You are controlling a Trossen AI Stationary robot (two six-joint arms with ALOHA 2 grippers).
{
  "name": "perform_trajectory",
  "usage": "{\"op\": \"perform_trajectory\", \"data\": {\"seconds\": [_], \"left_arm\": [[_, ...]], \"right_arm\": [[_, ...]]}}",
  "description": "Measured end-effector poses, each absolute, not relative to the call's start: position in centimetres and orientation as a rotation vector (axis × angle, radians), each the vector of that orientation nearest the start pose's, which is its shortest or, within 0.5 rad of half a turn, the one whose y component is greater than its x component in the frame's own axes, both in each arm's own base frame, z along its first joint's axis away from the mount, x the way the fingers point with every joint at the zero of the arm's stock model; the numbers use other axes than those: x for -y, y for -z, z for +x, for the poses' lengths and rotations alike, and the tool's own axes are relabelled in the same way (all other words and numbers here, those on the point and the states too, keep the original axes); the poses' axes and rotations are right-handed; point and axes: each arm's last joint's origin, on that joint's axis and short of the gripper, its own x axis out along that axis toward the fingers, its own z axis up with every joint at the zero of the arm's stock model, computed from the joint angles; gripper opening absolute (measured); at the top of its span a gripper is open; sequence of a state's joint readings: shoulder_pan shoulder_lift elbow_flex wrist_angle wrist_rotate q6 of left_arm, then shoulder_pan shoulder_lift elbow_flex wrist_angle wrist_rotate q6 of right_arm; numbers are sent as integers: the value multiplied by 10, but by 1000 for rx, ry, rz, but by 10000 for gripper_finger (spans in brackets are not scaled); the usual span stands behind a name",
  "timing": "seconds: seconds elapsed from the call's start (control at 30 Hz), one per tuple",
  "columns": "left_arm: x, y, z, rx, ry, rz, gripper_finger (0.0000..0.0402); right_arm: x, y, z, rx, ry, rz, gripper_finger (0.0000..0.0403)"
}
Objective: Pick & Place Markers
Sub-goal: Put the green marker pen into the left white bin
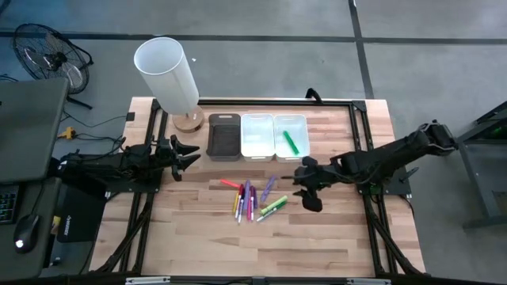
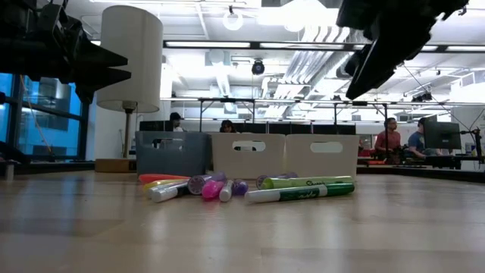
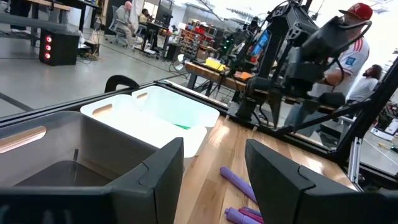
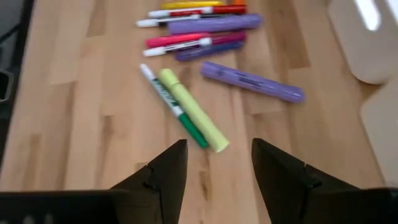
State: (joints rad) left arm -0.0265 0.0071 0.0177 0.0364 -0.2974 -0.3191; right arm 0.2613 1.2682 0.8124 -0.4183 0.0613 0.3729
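Wooden planks form the table (image 1: 206, 237) on which the markers (image 1: 252, 199) are scattered in a loose cluster near the centre, just in front of a row of three bins: a dark bin (image 1: 223, 135) and two white bins (image 1: 273, 135). One green marker (image 1: 291, 142) is seen lying inside the white bin farthest from the dark one. The right gripper (image 1: 310, 192) is held above the table just beside the cluster, its arm stretched in from the right edge and angled downward; its fingers (image 4: 163, 174) are spread apart and nothing is gripped between them, with a lime marker (image 4: 193, 110) and a purple marker (image 4: 252, 81) lying below. The left gripper (image 1: 186, 154) is parked at the left side, raised and pointing level toward the dark bin, its jaws parted and empty. A white lamp (image 1: 168, 77) stands at the back left corner, and people are seen in the workshop beyond.
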Motion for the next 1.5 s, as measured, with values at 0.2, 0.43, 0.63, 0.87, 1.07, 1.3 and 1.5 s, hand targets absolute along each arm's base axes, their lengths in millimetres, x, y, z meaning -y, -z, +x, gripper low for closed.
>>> {"op": "perform_trajectory", "data": {"seconds": [0.2,0.43,0.63,0.87,1.07,1.3,1.5], "left_arm": [[-6,-172,96,89,-262,-325,170],[-6,-172,96,89,-261,-325,170],[-6,-172,96,90,-261,-325,170],[-6,-172,96,90,-261,-325,170],[-6,-172,96,90,-261,-325,170],[-6,-172,96,90,-261,-325,170],[-6,-172,96,89,-261,-325,170]], "right_arm": [[-83,-219,249,-874,-97,186,170],[-106,-209,279,-871,-164,128,168],[-122,-206,312,-873,-233,-16,180],[-135,-190,346,-898,-302,-141,210],[-129,-166,351,-1003,-296,-173,226],[-130,-162,351,-1005,-389,-274,227],[-128,-155,347,-1031,-430,-255,226]]}}
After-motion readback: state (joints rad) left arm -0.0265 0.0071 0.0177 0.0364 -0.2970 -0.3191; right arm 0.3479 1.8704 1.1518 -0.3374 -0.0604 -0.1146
